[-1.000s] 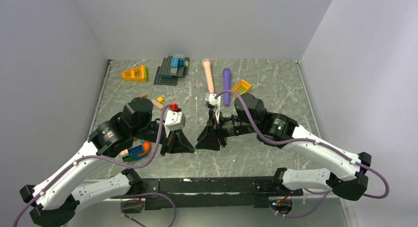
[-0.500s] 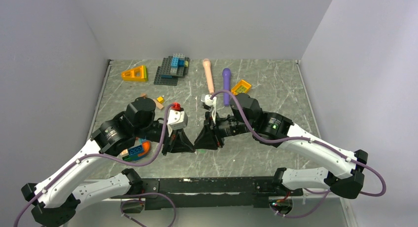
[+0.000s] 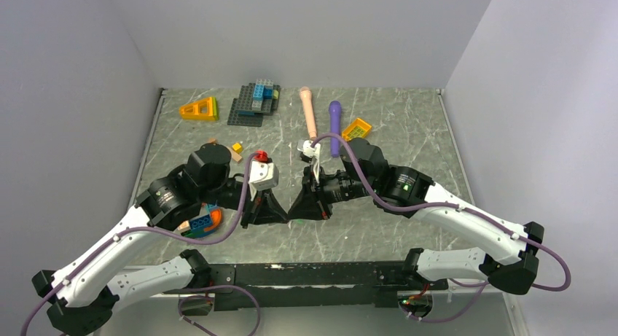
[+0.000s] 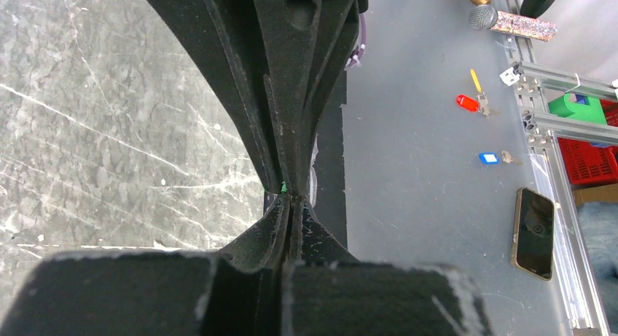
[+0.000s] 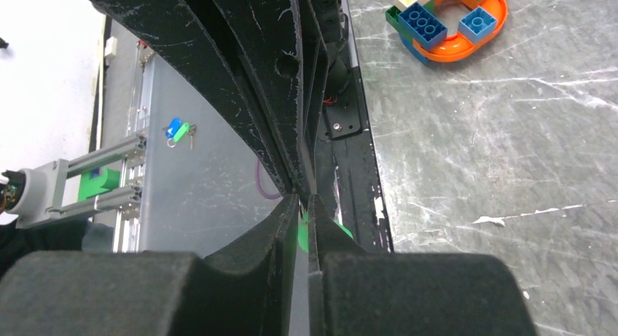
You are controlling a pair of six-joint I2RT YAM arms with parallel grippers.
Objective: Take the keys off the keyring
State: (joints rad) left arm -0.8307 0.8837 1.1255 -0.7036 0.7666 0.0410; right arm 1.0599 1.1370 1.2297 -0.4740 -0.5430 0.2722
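So, from overhead the left gripper [image 3: 280, 218] and right gripper [image 3: 297, 214] meet tip to tip by the table's [image 3: 408, 132] near edge. The wrist cams show a green bit [image 5: 302, 234] there. Left fingers are pressed together. Right ones leave a slit around it, grip unclear.

Loose toys on marble table [image 3: 408, 124]
Orange wedge [image 3: 199, 108], block build [image 3: 255, 101], pink rod [image 3: 308, 111], purple rod [image 3: 334, 124], yellow tile [image 3: 357, 127], brick ring [image 5: 459, 50].
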